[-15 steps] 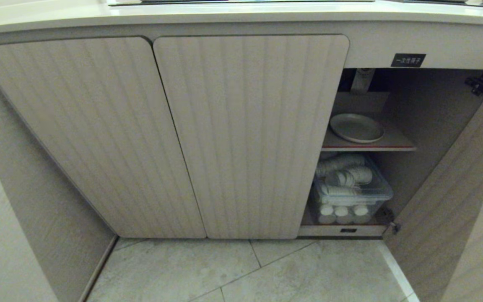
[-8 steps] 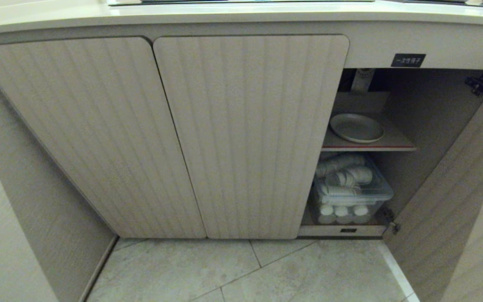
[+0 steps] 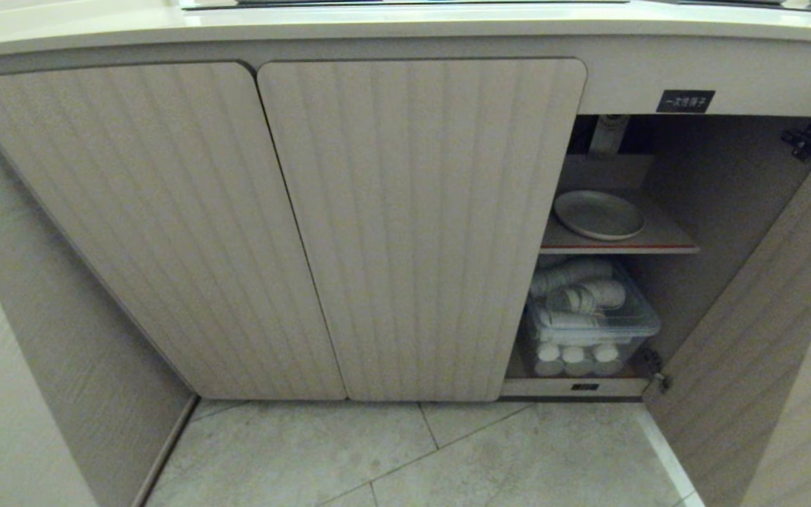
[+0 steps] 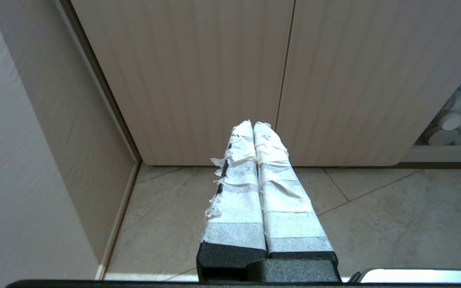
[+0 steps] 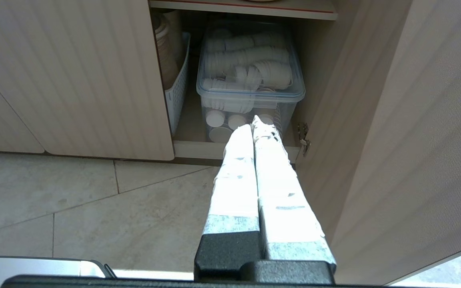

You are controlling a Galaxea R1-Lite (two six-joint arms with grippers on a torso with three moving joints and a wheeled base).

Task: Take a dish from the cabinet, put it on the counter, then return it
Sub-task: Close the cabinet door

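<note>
Pale floor tiles (image 5: 74, 200) lie under both clenched end effectors, left (image 4: 253, 125) and right (image 5: 254, 120); the dish (image 3: 599, 215) sits well above them on the cabinet shelf (image 3: 666, 243).

left claw (image 4: 253, 125): white-taped fingers, black base | right claw (image 5: 253, 121): same

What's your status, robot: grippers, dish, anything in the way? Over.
Left gripper shut, right gripper shut, both empty. Dish on cabinet shelf, door open. Nothing blocking. Over.
</note>
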